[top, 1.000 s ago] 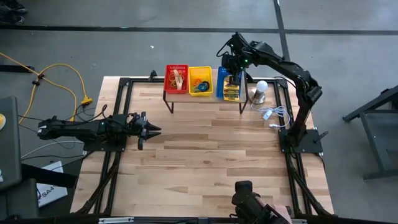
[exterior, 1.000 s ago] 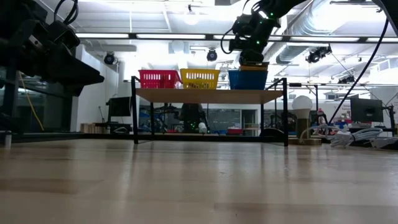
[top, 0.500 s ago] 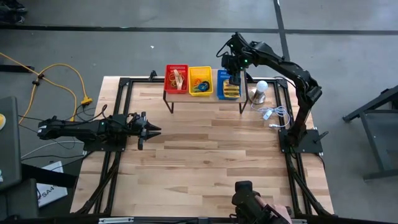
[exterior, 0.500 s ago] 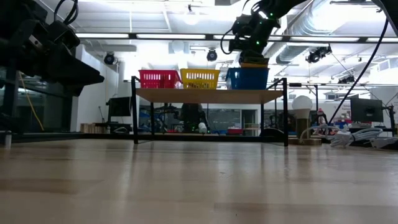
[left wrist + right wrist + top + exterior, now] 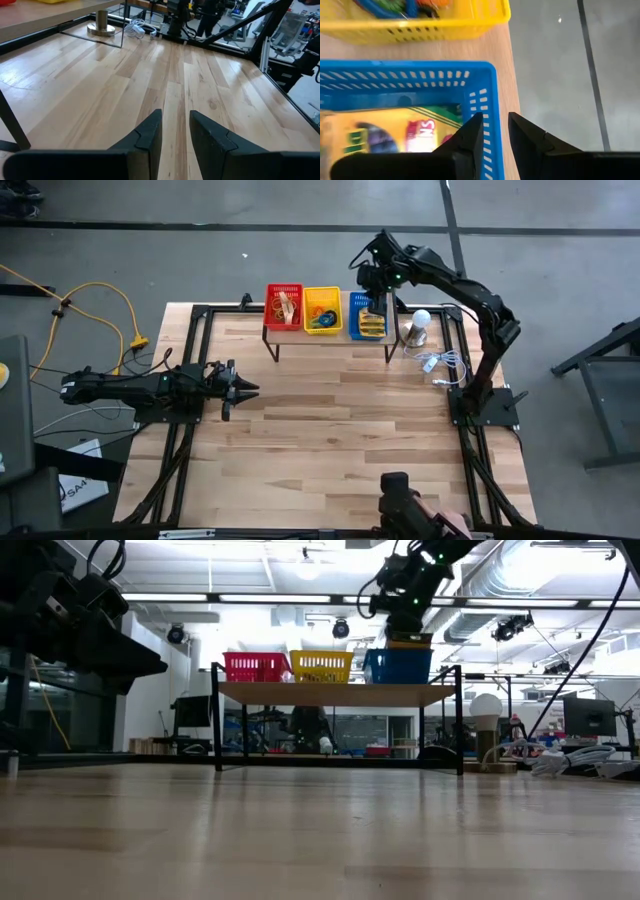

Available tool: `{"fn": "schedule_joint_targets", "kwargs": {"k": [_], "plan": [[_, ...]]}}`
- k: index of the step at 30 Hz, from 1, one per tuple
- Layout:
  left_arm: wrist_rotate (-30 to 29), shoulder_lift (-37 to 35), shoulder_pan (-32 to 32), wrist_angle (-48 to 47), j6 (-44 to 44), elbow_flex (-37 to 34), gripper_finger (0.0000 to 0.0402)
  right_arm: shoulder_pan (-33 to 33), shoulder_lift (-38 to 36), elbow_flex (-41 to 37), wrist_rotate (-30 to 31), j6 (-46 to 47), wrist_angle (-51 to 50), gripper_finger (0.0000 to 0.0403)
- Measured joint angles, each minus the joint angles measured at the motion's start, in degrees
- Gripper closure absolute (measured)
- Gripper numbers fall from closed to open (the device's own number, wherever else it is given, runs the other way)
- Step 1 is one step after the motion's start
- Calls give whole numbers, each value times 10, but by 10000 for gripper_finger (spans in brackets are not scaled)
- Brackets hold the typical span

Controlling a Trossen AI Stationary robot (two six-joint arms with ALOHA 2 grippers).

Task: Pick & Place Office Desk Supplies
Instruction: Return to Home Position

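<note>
Since a second ago the right pincer has risen slightly at the blue bin, and the bin has settled a touch nearer the yellow one.

High view. Red bin (image 5: 284, 306), yellow bin (image 5: 322, 310) and blue bin (image 5: 368, 320) stand in a row on the shelf (image 5: 330, 334) at the far edge of the surface (image 5: 340, 440). Each holds one kind: rubber bands (image 5: 285, 304) in red, coloured rings (image 5: 321, 318) in yellow, crayon boxes (image 5: 370, 326) in blue. The right pincer (image 5: 373, 290) hangs over the blue bin's far rim. The left pincer (image 5: 245, 388) waits low at the left side, well apart from the shelf. A white bulb (image 5: 421, 320) stands just beside the shelf's right end.

Low view. There is no clear gap between the right pincer and the blue bin, and a tan edge, likely the crayon boxes, shows above the rim.

Left wrist view. The fingers (image 5: 150, 131) stand a narrow gap apart with nothing between them — only bare wood ahead.

Right wrist view. It looks down on the blue bin's corner, with a crayon box lying flat inside and the yellow bin alongside. Its own fingers (image 5: 471, 134) are narrowly apart and hold nothing.

Judgement: sorting by kind and shelving the bins frees the surface, so placing looks finished. What remains is the right arm's retreat — better upward first, since a sideways swing could clip the rim.
</note>
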Motion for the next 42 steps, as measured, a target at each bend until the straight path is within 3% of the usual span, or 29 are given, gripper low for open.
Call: {"fn": "schedule_joint_targets", "kwargs": {"k": [17, 23, 36, 42], "plan": [[0, 0, 0, 0, 0, 0, 307, 0, -48, 0, -29, 42, -17, 323], [0, 0, 0, 0, 0, 0, 307, 30, -61, 0, -38, 77, -25, 323], [0, 0, 0, 0, 0, 0, 307, 228, -78, 0, -30, 227, -27, 323], [0, 0, 0, 0, 0, 0, 307, 306, -78, 0, 20, 290, 6, 323]]}}
